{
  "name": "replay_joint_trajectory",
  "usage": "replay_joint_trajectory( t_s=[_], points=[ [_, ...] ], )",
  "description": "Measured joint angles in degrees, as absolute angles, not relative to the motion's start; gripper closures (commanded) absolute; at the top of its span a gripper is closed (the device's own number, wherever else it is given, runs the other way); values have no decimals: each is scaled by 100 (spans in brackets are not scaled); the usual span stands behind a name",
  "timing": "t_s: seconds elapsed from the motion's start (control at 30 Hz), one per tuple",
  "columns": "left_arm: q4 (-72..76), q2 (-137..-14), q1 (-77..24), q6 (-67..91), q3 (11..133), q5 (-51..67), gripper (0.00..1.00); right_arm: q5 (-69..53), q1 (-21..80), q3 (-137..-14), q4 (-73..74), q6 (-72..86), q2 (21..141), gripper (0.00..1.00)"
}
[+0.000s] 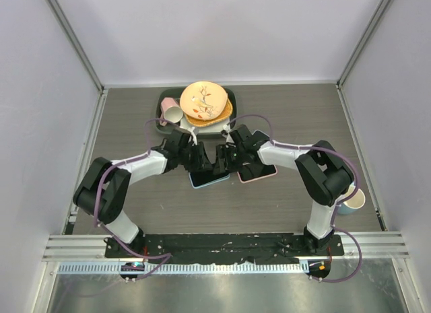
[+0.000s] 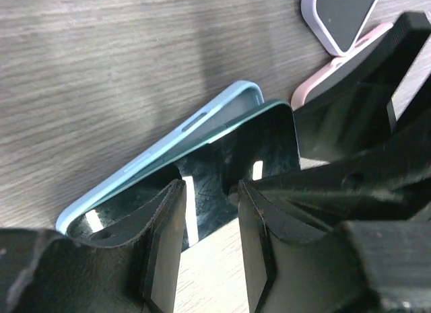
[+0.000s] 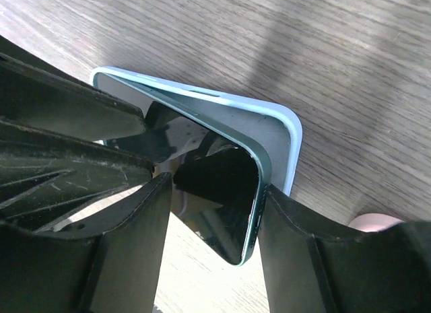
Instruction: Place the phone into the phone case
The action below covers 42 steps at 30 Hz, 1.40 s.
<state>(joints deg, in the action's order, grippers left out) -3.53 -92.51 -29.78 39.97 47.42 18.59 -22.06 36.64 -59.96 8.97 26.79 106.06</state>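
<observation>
The phone (image 3: 215,185) lies tilted in the blue phone case (image 3: 279,134) on the table (image 3: 337,57). The left gripper (image 2: 210,219) is narrow and holds nothing. Whether the right gripper (image 3: 214,219) clamps the raised corner, I cannot tell. It seems better to press the raised side down evenly.

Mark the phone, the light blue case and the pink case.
phone (image 3: 215,192), right wrist view, dark screen.
light blue case (image 3: 275,141), right wrist view, grey inside back.
pink case (image 2: 311,89), left wrist view, corner rim.
</observation>
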Motion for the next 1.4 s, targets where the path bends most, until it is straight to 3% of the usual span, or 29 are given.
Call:
replay_joint_trajectory(
  t_s=[0.97, 1.2, 1.4],
  points=[
    [-591, -9494, -3070, 3957, 4969, 1406, 64, 683, 4598, -6694, 2121, 2231, 10514, 39],
    [-602, -9491, -3079, 3955, 4971, 1385, 64, 722, 4475, -6071, 2327, 2003, 9841, 38],
    [-602, -9491, -3085, 3953, 4971, 1378, 64, -572, 3828, -5544, 2034, 2012, 9351, 39]
  ],
)
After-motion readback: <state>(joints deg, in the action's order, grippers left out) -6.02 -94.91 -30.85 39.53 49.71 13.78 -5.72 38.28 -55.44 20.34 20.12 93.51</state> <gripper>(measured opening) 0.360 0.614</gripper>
